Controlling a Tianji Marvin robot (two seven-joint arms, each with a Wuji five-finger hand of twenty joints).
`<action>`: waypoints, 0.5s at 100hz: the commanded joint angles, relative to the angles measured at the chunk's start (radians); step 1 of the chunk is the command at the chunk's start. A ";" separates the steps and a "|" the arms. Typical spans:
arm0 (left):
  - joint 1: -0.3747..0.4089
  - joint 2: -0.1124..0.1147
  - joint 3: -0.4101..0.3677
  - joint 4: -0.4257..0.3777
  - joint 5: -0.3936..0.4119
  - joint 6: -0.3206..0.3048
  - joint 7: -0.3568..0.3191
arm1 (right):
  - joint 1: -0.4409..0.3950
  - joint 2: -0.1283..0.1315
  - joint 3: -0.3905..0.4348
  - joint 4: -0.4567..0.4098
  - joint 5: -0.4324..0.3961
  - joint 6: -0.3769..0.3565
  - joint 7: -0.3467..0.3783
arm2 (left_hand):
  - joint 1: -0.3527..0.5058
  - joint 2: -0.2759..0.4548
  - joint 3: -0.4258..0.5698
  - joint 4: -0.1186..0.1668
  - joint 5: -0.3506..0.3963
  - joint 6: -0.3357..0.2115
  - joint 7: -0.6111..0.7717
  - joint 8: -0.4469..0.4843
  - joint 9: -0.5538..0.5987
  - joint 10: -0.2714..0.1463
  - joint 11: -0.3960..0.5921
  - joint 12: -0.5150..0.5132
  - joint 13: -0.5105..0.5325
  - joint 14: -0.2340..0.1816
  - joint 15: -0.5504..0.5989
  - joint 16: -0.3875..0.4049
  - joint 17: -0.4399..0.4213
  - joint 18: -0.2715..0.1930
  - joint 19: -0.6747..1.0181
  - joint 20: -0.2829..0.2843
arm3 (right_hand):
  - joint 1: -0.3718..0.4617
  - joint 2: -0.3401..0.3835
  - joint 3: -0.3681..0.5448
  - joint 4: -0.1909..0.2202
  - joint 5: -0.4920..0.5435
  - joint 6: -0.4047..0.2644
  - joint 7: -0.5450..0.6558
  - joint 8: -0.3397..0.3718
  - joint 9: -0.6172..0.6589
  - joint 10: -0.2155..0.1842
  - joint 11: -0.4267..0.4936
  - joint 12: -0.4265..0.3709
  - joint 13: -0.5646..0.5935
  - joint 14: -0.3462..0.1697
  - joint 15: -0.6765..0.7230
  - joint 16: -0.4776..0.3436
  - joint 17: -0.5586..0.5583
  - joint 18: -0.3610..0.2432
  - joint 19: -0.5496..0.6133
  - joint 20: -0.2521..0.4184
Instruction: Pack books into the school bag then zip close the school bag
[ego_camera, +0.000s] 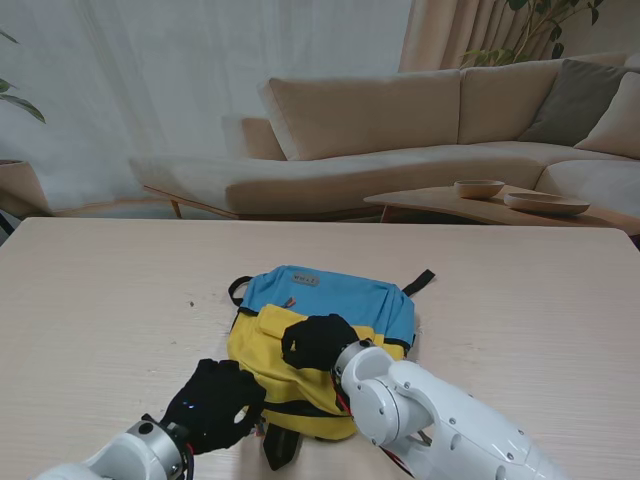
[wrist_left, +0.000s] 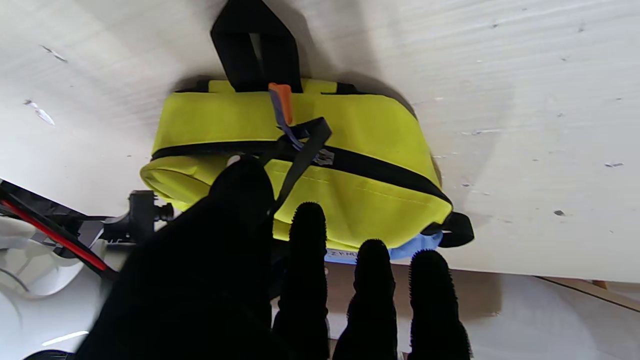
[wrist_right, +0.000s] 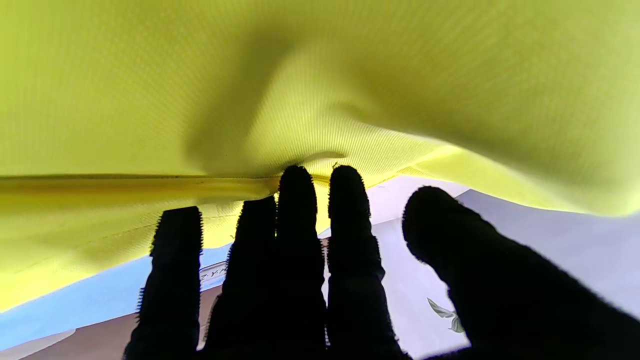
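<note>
1. Your right hand (ego_camera: 318, 342) rests half-open on the yellow-and-blue fabric school bag (ego_camera: 330, 312), fingers bent and somewhat apart, pinning the cloth and gripping nothing.
2. Your left hand (ego_camera: 215, 402) sits at the bag's near end by the black zip line (wrist_left: 350, 162), thumb (wrist_left: 242, 187) at a black strap; whether it pinches anything, you cannot tell.
3. You'll find the bag lying flat on the pale wooden table (ego_camera: 90, 300), middle, nearer to me.
4. No books show outside, so packing looks done and you're likely on zipping.
5. Next, catch the orange-tipped zip pull (wrist_left: 281, 102) and draw it along while the right hand holds the bag steady.
</note>
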 joint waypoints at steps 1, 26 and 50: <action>0.019 -0.010 -0.013 -0.014 0.017 0.004 -0.009 | -0.046 0.003 0.004 0.017 -0.007 -0.008 0.010 | 0.057 0.040 -0.016 -0.002 0.053 -0.044 0.013 -0.014 0.012 -0.004 -0.003 0.018 0.005 0.010 0.022 0.021 -0.017 0.009 0.041 0.022 | -0.041 0.007 0.009 0.030 -0.037 -0.023 -0.006 0.018 -0.038 0.047 -0.037 -0.022 0.022 0.096 -0.024 -0.001 0.009 0.061 -0.064 -0.030; 0.050 -0.019 -0.056 -0.014 0.039 0.003 0.038 | -0.149 -0.001 0.110 -0.080 -0.043 -0.109 -0.073 | 0.059 0.050 -0.039 -0.002 0.054 -0.059 0.000 -0.043 0.011 -0.008 -0.005 0.017 0.004 0.007 0.023 0.021 -0.018 0.012 0.045 0.020 | -0.043 -0.006 0.019 0.026 -0.106 -0.047 -0.012 0.028 -0.090 0.044 -0.017 -0.011 -0.006 0.107 -0.006 0.009 -0.005 0.079 -0.060 -0.027; 0.075 -0.025 -0.077 -0.017 0.037 0.007 0.075 | -0.279 0.002 0.224 -0.189 -0.087 -0.238 -0.146 | 0.057 0.053 -0.056 0.003 0.047 -0.064 -0.007 -0.069 0.007 -0.007 -0.005 0.009 0.004 0.010 0.025 0.020 -0.018 0.012 0.046 0.018 | -0.025 -0.043 0.067 0.020 -0.149 -0.046 0.003 0.029 -0.119 0.055 0.083 0.028 -0.003 0.143 0.144 0.084 0.069 0.117 0.120 0.064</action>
